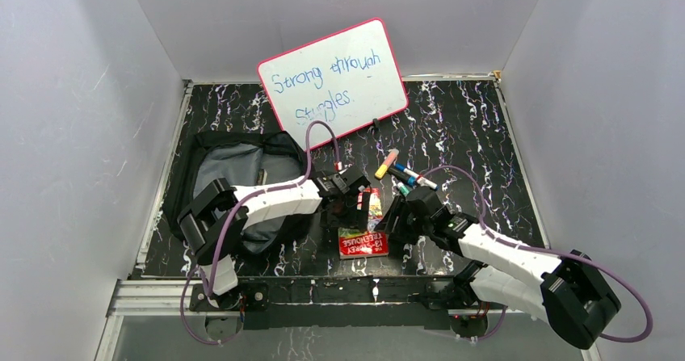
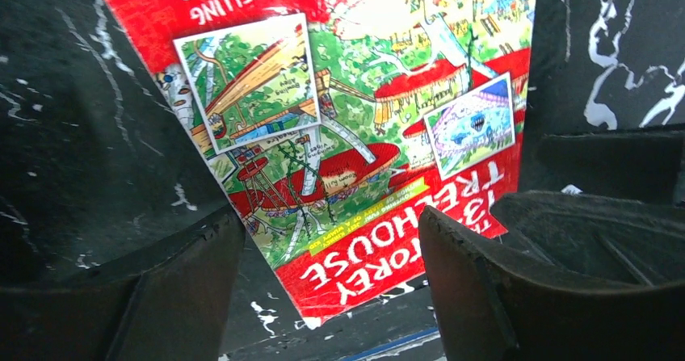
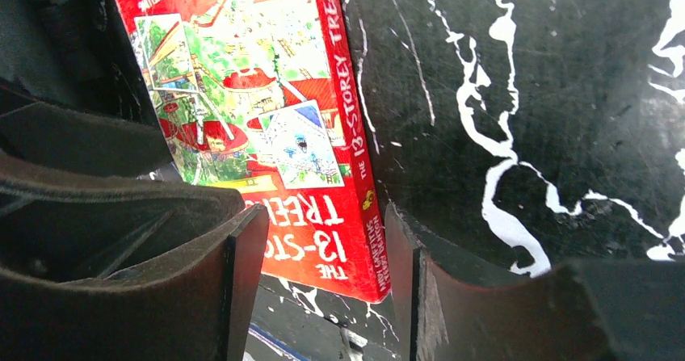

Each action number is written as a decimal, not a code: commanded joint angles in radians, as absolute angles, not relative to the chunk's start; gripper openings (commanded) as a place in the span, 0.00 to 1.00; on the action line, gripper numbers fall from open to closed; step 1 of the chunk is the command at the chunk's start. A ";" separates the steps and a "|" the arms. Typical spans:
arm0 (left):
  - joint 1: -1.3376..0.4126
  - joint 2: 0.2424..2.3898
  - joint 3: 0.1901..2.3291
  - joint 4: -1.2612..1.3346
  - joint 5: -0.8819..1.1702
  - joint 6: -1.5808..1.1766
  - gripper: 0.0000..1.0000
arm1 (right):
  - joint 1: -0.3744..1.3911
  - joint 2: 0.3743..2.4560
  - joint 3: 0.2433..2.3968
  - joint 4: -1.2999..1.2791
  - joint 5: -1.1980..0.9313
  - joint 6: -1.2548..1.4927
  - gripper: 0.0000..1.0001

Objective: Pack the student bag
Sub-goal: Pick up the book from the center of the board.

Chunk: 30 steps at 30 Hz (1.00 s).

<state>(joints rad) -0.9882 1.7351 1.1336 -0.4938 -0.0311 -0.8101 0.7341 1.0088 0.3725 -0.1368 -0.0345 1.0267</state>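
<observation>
The student bag [image 1: 229,170] lies on the left of the table, black, its grey lining showing through the open top. A red "13-Storey Treehouse" book [image 1: 364,243] lies flat on the table just right of the bag. My left gripper [image 1: 356,205] hangs over the book's far part, and the cover [image 2: 339,159] shows between its open fingers [image 2: 476,288]. My right gripper [image 1: 399,218] stands at the book's right edge. Its jaws are open, and the book's spine corner [image 3: 355,240] sits in the gap next to the right finger [image 3: 416,296].
A pink-rimmed whiteboard [image 1: 333,78] with handwriting leans against the back wall. Several coloured markers [image 1: 402,173] lie behind the grippers. Grey walls close in the black marbled table [image 1: 476,135] on three sides.
</observation>
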 commanded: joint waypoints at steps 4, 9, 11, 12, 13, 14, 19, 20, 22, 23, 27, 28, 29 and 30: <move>-1.035 1.724 1.133 -0.459 -0.025 -0.865 0.74 | 0.732 0.957 0.351 -0.191 -0.029 1.050 0.59; -1.043 1.706 1.098 -0.454 -0.032 -0.890 0.75 | 0.732 0.953 0.359 -0.262 -0.032 1.053 0.58; -1.049 1.692 1.084 -0.456 -0.034 -0.903 0.75 | 0.732 0.942 0.370 -0.314 -0.024 1.057 0.57; -1.052 1.685 1.075 -0.454 -0.035 -0.910 0.75 | 0.733 0.933 0.374 -0.339 -0.013 1.059 0.58; -1.055 1.679 1.065 -0.451 -0.034 -0.916 0.76 | 0.732 0.924 0.379 -0.365 -0.007 1.061 0.60; -1.060 1.674 1.059 -0.445 -0.034 -0.922 0.77 | 0.732 0.914 0.383 -0.386 -0.005 1.060 0.63; -1.090 1.669 1.047 -0.436 -0.035 -0.941 0.79 | 0.732 0.890 0.397 -0.443 -0.017 1.039 0.66; -1.094 1.670 1.044 -0.437 -0.036 -0.946 0.80 | 0.732 0.896 0.401 -0.455 -0.025 1.034 0.66; -1.100 1.668 1.035 -0.435 -0.038 -0.956 0.81 | 0.732 0.901 0.403 -0.470 -0.040 1.026 0.66; -1.104 1.666 1.026 -0.436 -0.039 -0.964 0.81 | 0.732 0.901 0.398 -0.465 -0.049 1.024 0.66; -1.110 1.671 0.989 -0.399 -0.034 -0.984 0.79 | 0.732 0.894 0.338 -0.342 -0.106 1.040 0.66; -1.111 1.675 0.988 -0.390 -0.034 -0.984 0.78 | 0.732 0.896 0.321 -0.294 -0.124 1.051 0.65; -1.112 1.680 0.989 -0.382 -0.033 -0.983 0.76 | 0.732 0.903 0.310 -0.265 -0.135 1.063 0.64; -1.112 1.684 0.990 -0.377 -0.034 -0.981 0.74 | 0.732 0.912 0.304 -0.246 -0.142 1.071 0.64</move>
